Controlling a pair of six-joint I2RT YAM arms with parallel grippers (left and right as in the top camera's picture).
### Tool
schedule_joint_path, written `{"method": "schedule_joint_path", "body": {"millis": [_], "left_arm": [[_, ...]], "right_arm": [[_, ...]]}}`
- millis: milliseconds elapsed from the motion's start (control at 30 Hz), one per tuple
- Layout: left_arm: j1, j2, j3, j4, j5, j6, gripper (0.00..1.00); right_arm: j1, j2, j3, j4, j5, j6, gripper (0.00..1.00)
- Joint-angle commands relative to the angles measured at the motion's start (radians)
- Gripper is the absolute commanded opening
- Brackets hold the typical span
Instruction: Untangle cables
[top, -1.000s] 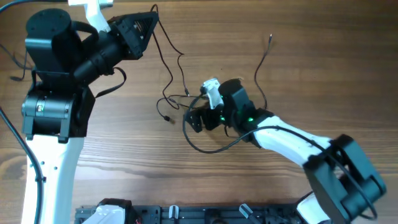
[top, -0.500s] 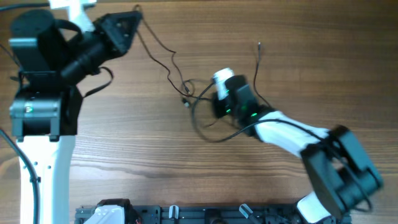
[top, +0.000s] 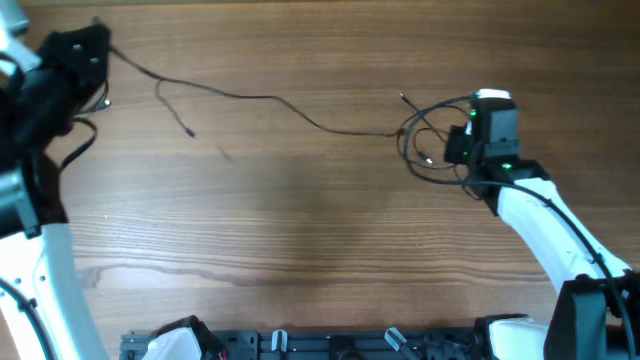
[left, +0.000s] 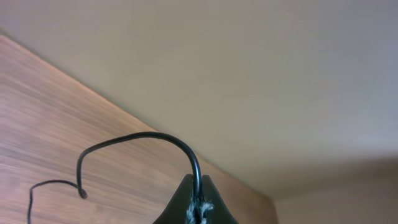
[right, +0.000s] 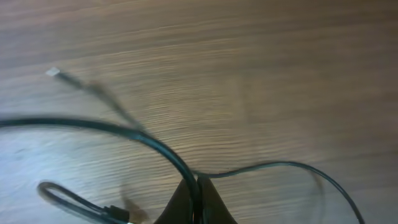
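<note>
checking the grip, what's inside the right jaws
A thin black wire is pinched between the shut right jaws, running out both sides over the table. The stretch within the pinch is covered, so its depth cannot be seen.

The cables (top: 270, 98) lie across the table (top: 300, 230) from side to side.
The left gripper (top: 92, 42) is at the table's far left corner, and the right gripper (top: 452, 148) is well apart from it on the right side. One strand runs over the tabletop from the left gripper to a cluster of loops (top: 428, 158) just left of the right gripper (each gripper pinches a strand). A loose end (top: 188, 132) lies near the left gripper, on the near side of that strand.
</note>
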Motion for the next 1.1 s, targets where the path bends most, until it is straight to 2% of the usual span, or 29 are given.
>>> {"method": "schedule_joint_path", "body": {"millis": [0,200,267,333,433,467,567,600,633,833,933,1067], "left_arm": [[0.134,-0.046,0.002,-0.010,0.009,0.001,0.04],[0.317,-0.053,0.002,-0.087,0.009,0.000,0.04],[0.358,-0.052,0.002,-0.115,0.009,0.000,0.04],[0.387,-0.051,0.002,-0.122,0.008,0.001,0.04],[0.417,-0.046,0.002,-0.106,-0.024,0.005,0.04],[0.422,-0.043,0.002,-0.103,-0.053,0.009,0.04],[0.431,-0.031,0.002,-0.103,-0.140,0.009,0.04],[0.433,-0.024,0.002,-0.104,-0.179,0.009,0.04],[0.433,-0.017,0.002,-0.108,-0.215,0.008,0.04],[0.433,0.008,0.002,-0.122,-0.256,0.009,0.04],[0.433,0.027,0.002,-0.122,-0.381,0.009,0.04],[0.433,0.057,0.002,-0.122,-0.648,0.008,0.04]], "right_arm": [[-0.063,0.012,0.008,-0.025,0.031,0.117,0.04],[-0.080,0.012,0.008,-0.043,-0.091,0.143,0.05],[-0.078,0.012,0.008,-0.051,-0.151,0.143,0.11],[-0.077,0.012,0.008,-0.054,-0.212,0.144,0.30],[-0.077,0.012,0.008,-0.066,-0.299,0.161,0.66],[-0.077,0.012,0.008,-0.077,-0.315,0.161,0.72],[-0.077,0.011,0.008,-0.127,-0.323,0.158,0.79],[-0.077,0.007,0.008,-0.145,-0.322,0.140,0.94],[-0.077,0.001,0.009,-0.144,-0.322,0.126,1.00],[-0.077,-0.106,0.020,-0.117,-0.322,0.121,1.00],[-0.077,-0.178,0.020,-0.097,-0.322,0.121,1.00],[-0.077,-0.233,0.019,-0.081,-0.333,0.125,1.00]]}}
